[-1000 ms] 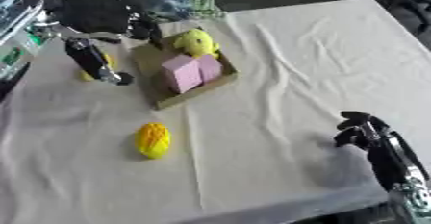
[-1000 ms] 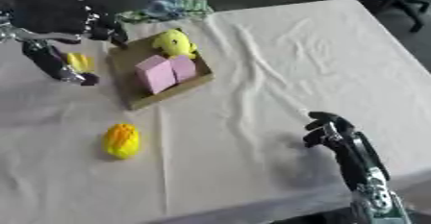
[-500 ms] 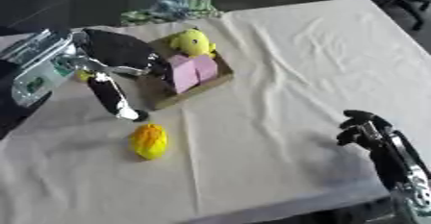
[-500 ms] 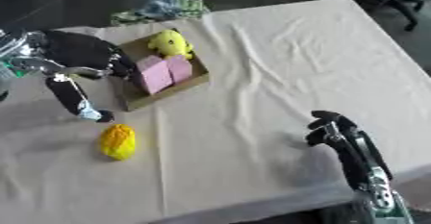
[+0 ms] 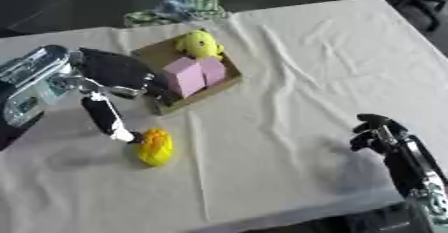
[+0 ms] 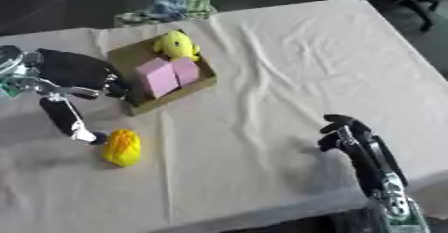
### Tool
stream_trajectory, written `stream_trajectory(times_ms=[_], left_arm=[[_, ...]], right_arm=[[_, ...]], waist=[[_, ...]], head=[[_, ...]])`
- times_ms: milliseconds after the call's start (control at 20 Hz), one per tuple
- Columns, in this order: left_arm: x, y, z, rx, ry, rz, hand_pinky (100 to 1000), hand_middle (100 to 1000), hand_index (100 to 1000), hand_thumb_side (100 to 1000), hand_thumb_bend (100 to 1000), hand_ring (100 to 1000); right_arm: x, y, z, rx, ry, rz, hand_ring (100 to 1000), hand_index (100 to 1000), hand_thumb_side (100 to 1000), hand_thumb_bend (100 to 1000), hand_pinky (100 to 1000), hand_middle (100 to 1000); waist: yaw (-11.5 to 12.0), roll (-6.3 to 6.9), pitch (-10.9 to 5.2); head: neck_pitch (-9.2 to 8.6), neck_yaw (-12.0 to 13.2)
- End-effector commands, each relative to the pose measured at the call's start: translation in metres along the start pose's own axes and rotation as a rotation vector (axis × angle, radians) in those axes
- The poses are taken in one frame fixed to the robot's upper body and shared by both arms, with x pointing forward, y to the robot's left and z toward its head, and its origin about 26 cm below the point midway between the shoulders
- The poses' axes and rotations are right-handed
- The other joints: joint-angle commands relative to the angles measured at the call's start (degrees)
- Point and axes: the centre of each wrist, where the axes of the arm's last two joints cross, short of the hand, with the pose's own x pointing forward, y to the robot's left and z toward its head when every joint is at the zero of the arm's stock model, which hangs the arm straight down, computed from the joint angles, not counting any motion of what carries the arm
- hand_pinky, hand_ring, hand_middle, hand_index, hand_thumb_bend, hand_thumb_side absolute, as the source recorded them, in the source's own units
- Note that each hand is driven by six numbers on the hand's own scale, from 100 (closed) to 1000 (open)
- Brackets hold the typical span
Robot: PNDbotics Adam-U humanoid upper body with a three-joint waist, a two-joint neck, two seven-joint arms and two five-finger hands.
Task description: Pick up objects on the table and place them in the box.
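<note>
My left hand [image 5: 109, 117] reaches down with its fingers [image 5: 118, 129] straight and apart, tips just beside the yellow ridged corn-like toy [image 5: 156, 147] lying on the white-clothed desk [image 5: 289, 92]. Beyond those fingers sits the shallow cardboard box [image 5: 162, 57], holding two pink blocks [image 5: 194, 74] and a yellow plush toy [image 5: 199, 44]. My right hand [image 6: 346, 132] rests at the lower right, fingers curled, holding nothing.

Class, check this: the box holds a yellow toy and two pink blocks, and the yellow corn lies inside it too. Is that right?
Not quite. The left eye view shows the corn lying on the table outside the box, beside the left hand. The yellow toy and pink blocks are inside.
</note>
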Motion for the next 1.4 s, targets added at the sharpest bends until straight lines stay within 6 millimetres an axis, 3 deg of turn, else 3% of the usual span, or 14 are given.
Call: stream_trajectory(times_ms=[50, 800, 1000, 1050, 1100, 1150, 1400], left_arm=[[-0.003, 0.003, 0.015, -0.294, -0.191, -0.208, 853, 825, 910, 576, 415, 826], [0.01, -0.01, -0.001, -0.199, -0.195, -0.27, 861, 829, 896, 443, 416, 828], [0.009, -0.019, -0.009, -0.18, -0.193, -0.255, 847, 801, 851, 347, 354, 807], [0.008, -0.019, -0.011, -0.16, -0.193, -0.248, 818, 751, 799, 307, 270, 766], [0.007, -0.02, -0.012, -0.139, -0.192, -0.239, 813, 743, 791, 304, 246, 759], [0.006, -0.021, -0.012, -0.106, -0.191, -0.225, 782, 676, 735, 279, 100, 709], [0.0, -0.031, -0.007, 0.051, -0.163, -0.128, 746, 566, 669, 263, 100, 626]], right_arm=[[0.007, -0.006, -0.004, 0.002, -0.021, 0.028, 526, 744, 731, 100, 517, 549], [0.008, -0.005, -0.005, 0.006, -0.025, 0.023, 526, 744, 725, 100, 517, 549], [0.007, -0.004, -0.005, 0.007, -0.024, 0.019, 525, 744, 723, 100, 517, 548], [0.007, -0.004, -0.004, 0.007, -0.023, 0.019, 525, 744, 724, 100, 517, 548], [0.007, -0.004, -0.004, 0.007, -0.022, 0.018, 525, 744, 725, 100, 517, 548], [0.006, -0.004, -0.004, 0.007, -0.021, 0.018, 525, 744, 726, 100, 517, 548], [0.006, -0.004, -0.004, 0.004, -0.02, 0.017, 525, 744, 723, 100, 518, 547]], waist=[[-0.05, 0.5, -0.19], [-0.04, 0.14, -0.19], [-0.1, -0.14, -0.23], [-0.09, -0.2, -0.26], [-0.09, -0.24, -0.28], [-0.07, -0.28, -0.29], [-0.02, -0.42, -0.28]], head=[[-0.2, -0.14], [-0.2, -0.37], [-0.2, -0.4], [-0.2, -0.38], [-0.2, -0.35], [-0.2, -0.38], [-0.2, -0.54]])
